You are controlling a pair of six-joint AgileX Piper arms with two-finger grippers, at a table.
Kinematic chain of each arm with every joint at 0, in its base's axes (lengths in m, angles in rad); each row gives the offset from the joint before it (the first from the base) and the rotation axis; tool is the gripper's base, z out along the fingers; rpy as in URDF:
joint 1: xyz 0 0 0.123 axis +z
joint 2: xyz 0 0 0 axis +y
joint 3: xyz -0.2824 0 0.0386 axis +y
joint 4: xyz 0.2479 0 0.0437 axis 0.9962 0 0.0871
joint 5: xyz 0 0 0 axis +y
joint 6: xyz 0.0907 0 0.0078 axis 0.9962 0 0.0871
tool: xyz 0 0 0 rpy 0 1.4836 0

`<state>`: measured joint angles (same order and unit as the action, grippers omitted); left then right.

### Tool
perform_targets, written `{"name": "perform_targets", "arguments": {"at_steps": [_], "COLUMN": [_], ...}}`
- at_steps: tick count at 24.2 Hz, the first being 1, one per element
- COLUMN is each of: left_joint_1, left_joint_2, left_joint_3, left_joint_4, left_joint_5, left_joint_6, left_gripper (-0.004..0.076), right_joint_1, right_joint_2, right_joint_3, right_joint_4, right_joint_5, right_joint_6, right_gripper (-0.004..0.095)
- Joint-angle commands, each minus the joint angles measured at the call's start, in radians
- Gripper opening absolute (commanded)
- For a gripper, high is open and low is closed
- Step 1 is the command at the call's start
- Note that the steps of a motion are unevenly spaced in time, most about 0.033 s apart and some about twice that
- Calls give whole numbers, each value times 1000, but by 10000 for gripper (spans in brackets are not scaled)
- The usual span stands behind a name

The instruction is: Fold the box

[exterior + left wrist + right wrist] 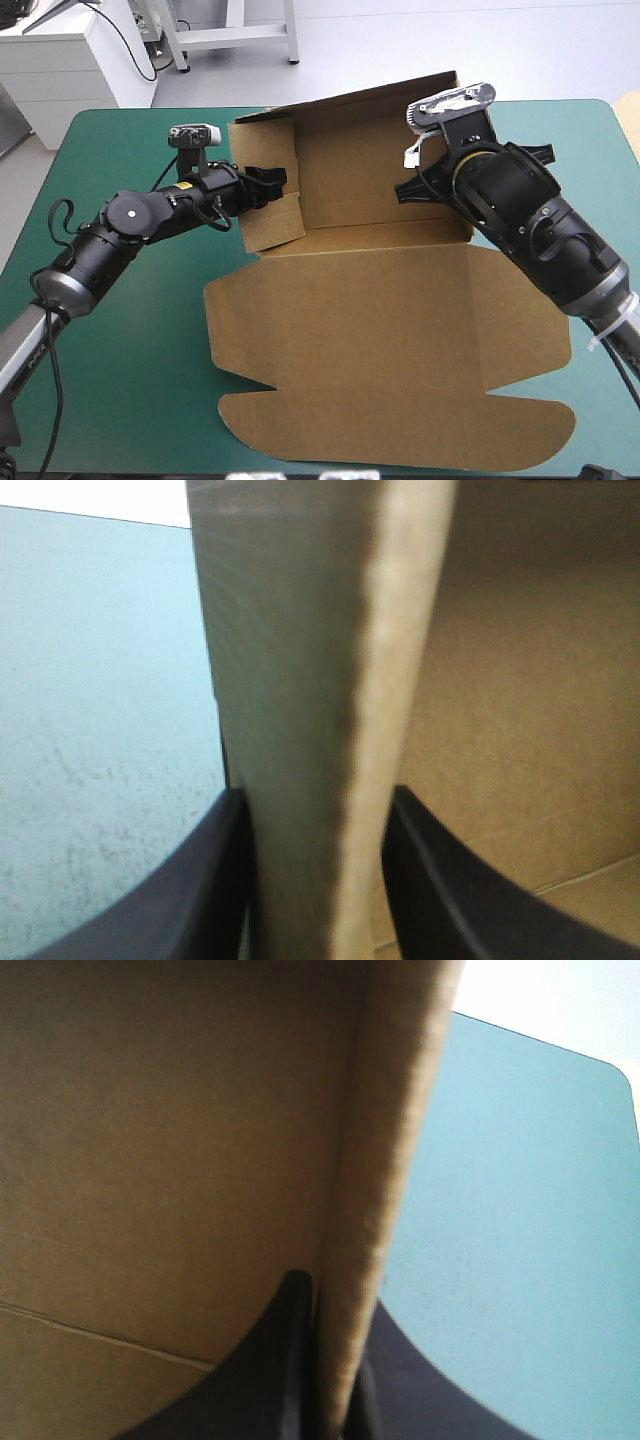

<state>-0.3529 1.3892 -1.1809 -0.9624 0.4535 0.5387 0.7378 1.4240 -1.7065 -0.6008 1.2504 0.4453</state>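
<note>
The brown box (400, 310) lies mid-table, its far part raised into a tray, the wide lid (400, 420) flat toward the near edge. My left gripper (268, 185) clamps the tray's left wall (272, 215); in the left wrist view its gripper (315, 810) has the wall's edge (300, 680) filling the gap between both black fingers. My right gripper (450, 175) sits on the right wall (462, 215). In the right wrist view, that gripper (335, 1300) pinches the upright wall (390, 1140), with the tray's inside on one side.
Teal-green cover (120, 380) lies bare to the left of the box and along the right edge (600, 130). The back wall (350, 110) of the tray stands near the table's far edge.
</note>
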Motion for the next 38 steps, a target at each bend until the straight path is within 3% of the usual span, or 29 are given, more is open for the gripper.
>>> {"name": "perform_targets", "arguments": {"at_steps": [1, 4, 6, 13, 19, 21, 23, 24, 25, 26, 30, 33, 38], "left_joint_1": [-35, -35, -35, -35, -35, -35, -35, -35, -35, -35, -35, -35, -35], "left_joint_2": [-62, -62, -62, -105, -105, -105, -91, -80, -70, -64, -62, -62, -58], "left_joint_3": [-52, -52, -54, -62, -62, -62, -62, -62, -62, -62, -62, -62, -62], "left_joint_4": [-122, -155, -188, -183, -183, -180, -180, -180, -180, -182, -95, 118, 429], "left_joint_5": [180, 178, 178, 225, 223, 221, 215, 215, 215, 215, 194, 157, 191], "left_joint_6": [92, 82, 81, 81, 78, 78, 78, 78, 76, 75, -8, -177, -460], "left_gripper": [252, 466, 542, 527, 517, 482, 358, 179, 48, -3, -8, -8, -8], "right_joint_1": [14, 14, 14, -98, -98, -98, -96, -96, -96, -96, -96, -96, -98], "right_joint_2": [-5, -5, -1, 3, 3, 3, 3, 3, 3, 3, 3, 3, 15], "right_joint_3": [-23, -23, -23, -23, -23, -23, -23, -23, -23, -23, -23, -23, -23], "right_joint_4": [26, 9, -25, 32, 48, 67, 79, 85, 89, 96, 116, 118, 156], "right_joint_5": [-22, -26, -27, -26, -34, -36, -36, -38, -40, -40, -37, -34, -5], "right_joint_6": [-31, -30, -27, -34, -34, -34, -34, -34, -34, -34, -34, -34, -27], "right_gripper": [-7, -21, -21, -21, -20, -21, -21, -21, -21, -21, -19, -19, -19]}}
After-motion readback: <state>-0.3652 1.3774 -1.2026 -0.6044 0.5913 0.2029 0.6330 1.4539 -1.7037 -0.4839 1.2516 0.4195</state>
